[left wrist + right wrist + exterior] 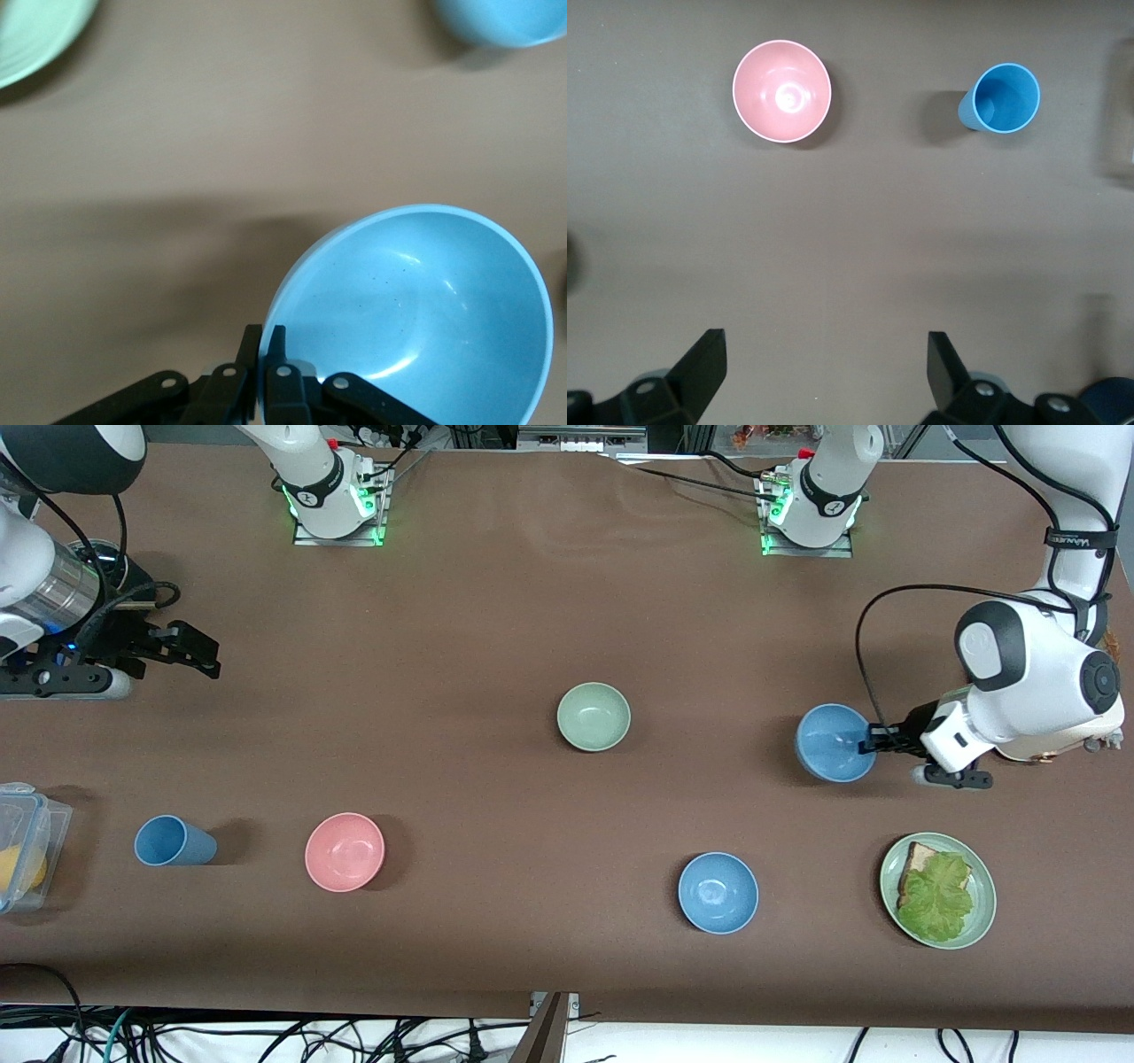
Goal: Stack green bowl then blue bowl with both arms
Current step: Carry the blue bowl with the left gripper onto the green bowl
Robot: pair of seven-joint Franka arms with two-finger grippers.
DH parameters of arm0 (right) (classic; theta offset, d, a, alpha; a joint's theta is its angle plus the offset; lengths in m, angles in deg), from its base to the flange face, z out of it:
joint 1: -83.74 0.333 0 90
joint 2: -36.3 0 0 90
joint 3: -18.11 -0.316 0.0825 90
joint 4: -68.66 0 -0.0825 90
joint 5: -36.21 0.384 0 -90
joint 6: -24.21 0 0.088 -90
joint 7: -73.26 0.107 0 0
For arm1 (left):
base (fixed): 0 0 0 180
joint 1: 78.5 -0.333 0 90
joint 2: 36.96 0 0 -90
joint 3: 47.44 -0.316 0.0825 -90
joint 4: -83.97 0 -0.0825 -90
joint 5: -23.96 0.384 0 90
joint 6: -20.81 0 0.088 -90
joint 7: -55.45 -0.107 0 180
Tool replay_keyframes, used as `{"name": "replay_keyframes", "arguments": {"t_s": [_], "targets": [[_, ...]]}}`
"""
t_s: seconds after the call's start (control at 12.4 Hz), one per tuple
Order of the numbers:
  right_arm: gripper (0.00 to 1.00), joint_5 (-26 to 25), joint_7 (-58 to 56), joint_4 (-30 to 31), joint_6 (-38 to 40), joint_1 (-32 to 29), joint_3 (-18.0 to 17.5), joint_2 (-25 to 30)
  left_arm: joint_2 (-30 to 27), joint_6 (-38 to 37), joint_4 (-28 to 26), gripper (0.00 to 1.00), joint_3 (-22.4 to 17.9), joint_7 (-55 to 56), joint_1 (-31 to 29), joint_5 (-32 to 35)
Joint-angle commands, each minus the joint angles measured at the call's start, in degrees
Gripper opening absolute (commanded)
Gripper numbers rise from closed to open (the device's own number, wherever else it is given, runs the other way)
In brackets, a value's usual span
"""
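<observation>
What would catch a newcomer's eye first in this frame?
The left gripper, jaws shut on the rim of a small round steel-blue bowl and tilting it, at the left arm's end of the table. Next, the small round sage-green bowl alone mid-table, and the right gripper waiting open at the right arm's end.

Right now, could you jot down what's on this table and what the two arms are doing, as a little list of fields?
left gripper: shut on the rim of the blue bowl, which looks tilted
right gripper: open, waiting over bare table at its own end
green bowl: mid-table, alone, nothing stacked in it
other bowls: pink bowl, sky-blue bowl, both nearer the front camera
also present: blue cup, green plate with bread and lettuce
</observation>
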State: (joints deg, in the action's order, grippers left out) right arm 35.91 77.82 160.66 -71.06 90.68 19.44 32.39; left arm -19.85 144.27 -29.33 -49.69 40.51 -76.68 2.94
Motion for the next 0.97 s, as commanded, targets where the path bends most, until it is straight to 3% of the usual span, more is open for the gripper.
{"name": "replay_keyframes", "arguments": {"t_s": [0.0,0.4,0.64,0.89], "targets": [[1.0,0.38,0.62,-1.65,1.48,-0.61,-0.45,-0.92,0.38,-1.91,5.26,0.0,0.85,7.09,7.56,-1.12],[1.0,1.88,0.54,-1.65,1.66,-0.96,-0.19,-1.01,6.7,-0.34,12.65,0.0,0.68,21.32,25.14,-0.42],[1.0,1.88,0.36,-1.56,1.75,-0.96,-0.19,-1.01,8.82,2.84,12.66,0.0,0.41,25.3,29.73,-0.16],[1.0,1.88,0.45,-1.38,2.44,-1.22,-0.01,-1.01,10.05,2.84,12.66,0.0,0.41,28.01,32.19,5.28]]}}
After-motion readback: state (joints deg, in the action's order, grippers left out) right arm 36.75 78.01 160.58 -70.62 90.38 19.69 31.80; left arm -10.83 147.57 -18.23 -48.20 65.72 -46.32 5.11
